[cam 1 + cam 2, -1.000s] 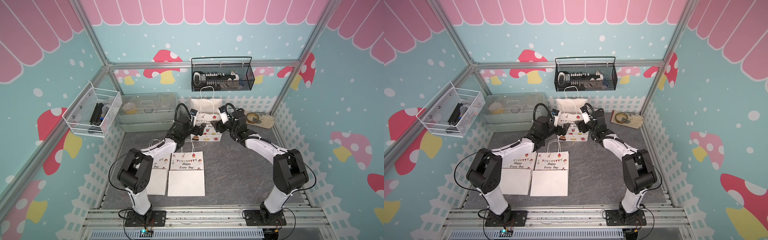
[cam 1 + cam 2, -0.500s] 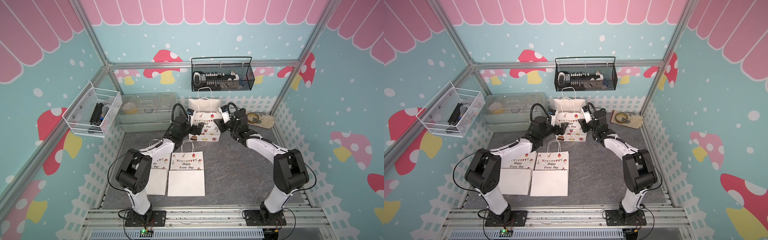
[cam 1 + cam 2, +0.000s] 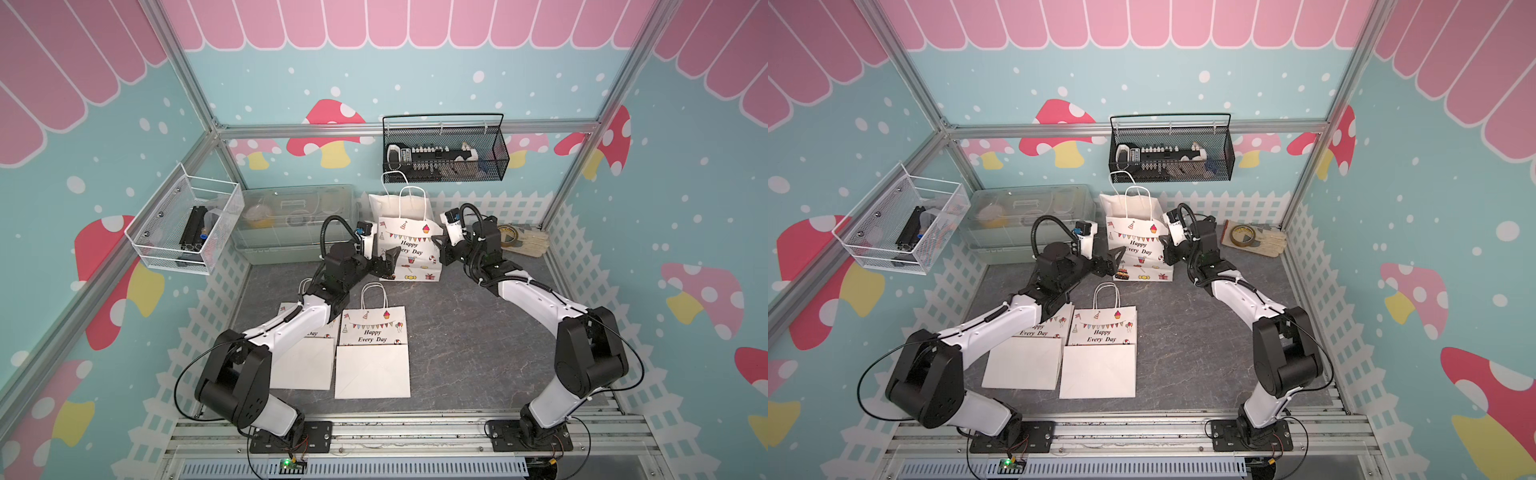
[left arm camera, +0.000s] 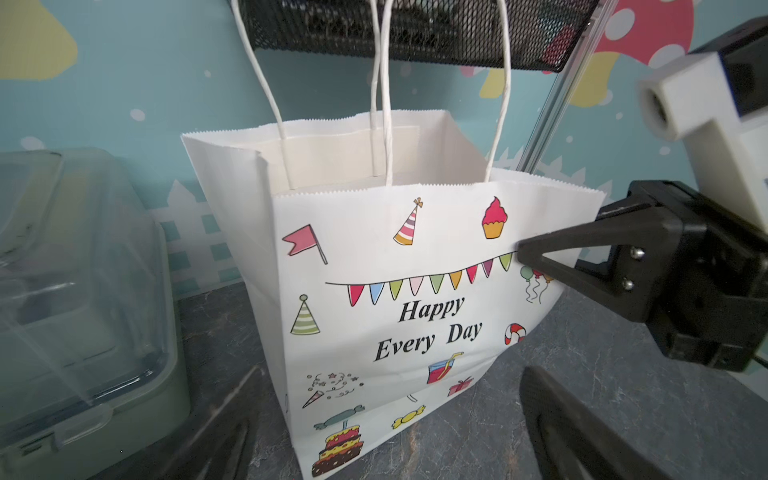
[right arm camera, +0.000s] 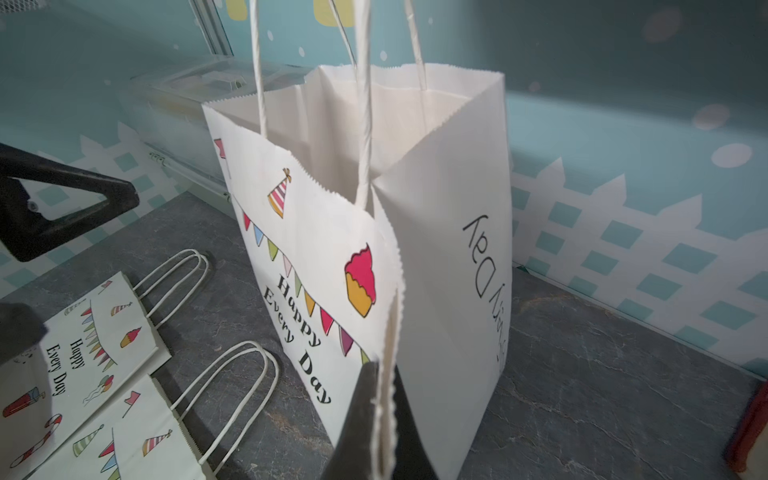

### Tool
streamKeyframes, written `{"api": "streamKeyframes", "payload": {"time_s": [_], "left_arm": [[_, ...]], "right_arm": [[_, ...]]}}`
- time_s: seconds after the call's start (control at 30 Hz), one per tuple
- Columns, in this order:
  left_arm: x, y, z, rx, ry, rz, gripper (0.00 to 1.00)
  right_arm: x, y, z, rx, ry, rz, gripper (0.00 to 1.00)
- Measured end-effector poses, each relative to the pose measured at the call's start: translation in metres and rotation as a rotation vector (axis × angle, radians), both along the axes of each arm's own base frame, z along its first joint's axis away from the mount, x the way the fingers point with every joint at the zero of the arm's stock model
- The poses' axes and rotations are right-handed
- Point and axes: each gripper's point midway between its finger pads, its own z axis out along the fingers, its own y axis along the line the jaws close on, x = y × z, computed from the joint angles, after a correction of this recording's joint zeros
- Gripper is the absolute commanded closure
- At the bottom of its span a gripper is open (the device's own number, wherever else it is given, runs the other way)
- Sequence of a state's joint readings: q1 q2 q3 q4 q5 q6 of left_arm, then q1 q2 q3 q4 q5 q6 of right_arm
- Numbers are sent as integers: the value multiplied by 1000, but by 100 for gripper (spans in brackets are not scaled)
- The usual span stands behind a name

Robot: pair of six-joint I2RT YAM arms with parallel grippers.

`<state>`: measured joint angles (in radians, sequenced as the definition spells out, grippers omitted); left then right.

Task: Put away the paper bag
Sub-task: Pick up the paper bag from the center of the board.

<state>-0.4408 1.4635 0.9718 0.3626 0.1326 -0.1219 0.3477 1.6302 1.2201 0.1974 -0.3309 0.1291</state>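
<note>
The right hand (image 5: 384, 374) has shut over the last second and now pinches the top front corner of the bag (image 3: 409, 249); the bag stands upright and open at the back of the tabletop (image 3: 457, 332), beside a clear box (image 3: 291, 224) and below a wire basket (image 3: 444, 153); the left hand (image 3: 388, 264) is spread wide near the bag's front, holding nothing; two flat bags (image 3: 372, 353) lie nearer the front.

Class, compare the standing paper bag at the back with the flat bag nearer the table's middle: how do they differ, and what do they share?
The standing bag is upright and open; the flat bag lies folded on the table. The right gripper is shut on the standing bag's rim; no gripper touches the flat bag. Both are white, printed "Happy Every Day".
</note>
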Motion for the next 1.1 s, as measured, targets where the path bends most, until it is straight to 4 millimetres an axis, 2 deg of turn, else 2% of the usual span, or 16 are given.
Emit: {"api": "streamKeyframes", "payload": {"time_s": [0.17, 0.3, 0.47, 0.6, 0.87, 1.1], "left_arm": [[-30, 8, 51, -82, -73, -29, 4], [-54, 14, 85, -120, -123, -58, 3], [-76, 21, 101, -126, -138, -88, 3], [-84, 20, 94, -102, -104, -136, 3], [-84, 10, 54, -33, 22, -232, 4], [-79, -4, 32, -20, 86, -283, 4]], "right_arm": [[-25, -5, 32, 13, -19, 22, 100], [-50, -7, 50, 21, -5, 64, 100], [-81, -12, 65, 15, 25, 104, 100], [-98, -19, 85, 21, 22, 123, 100], [-129, -33, 124, 67, -21, 159, 100], [-148, -35, 138, 124, -16, 227, 100]]}}
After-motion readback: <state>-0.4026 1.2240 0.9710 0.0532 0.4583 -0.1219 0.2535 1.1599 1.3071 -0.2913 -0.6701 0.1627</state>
